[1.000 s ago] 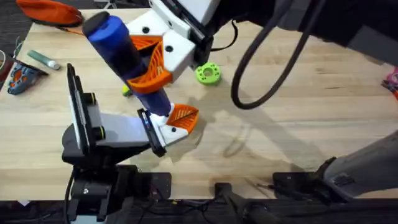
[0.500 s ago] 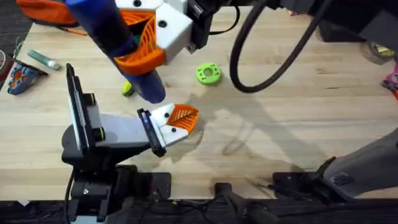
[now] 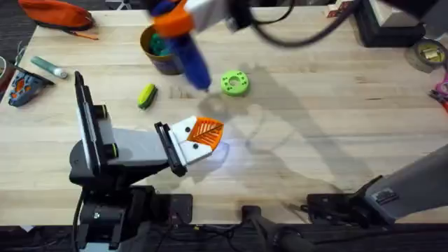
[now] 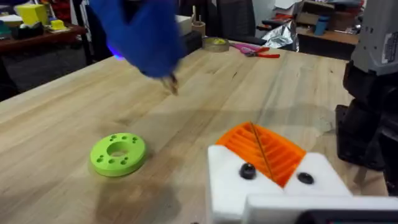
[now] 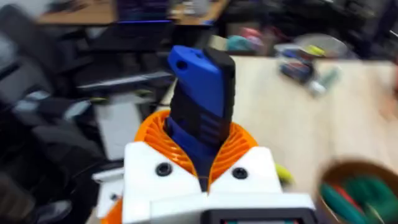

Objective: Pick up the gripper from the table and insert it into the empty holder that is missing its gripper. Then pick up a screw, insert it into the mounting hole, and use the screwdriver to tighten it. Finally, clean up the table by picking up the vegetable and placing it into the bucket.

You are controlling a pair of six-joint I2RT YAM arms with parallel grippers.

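the right end effector (image 5: 202,165) is clamped round the blue screwdriver (image 3: 183,50), carried tip-down above the worktop (image 3: 336,105) near the bucket (image 3: 157,52) (screwing looks finished), while the vegetable (image 3: 146,96) lies waiting.

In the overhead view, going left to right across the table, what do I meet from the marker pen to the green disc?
Marker pen → vegetable → gripper seated in the holder → green disc. The bucket and the screwdriver overlap, so I leave them out.
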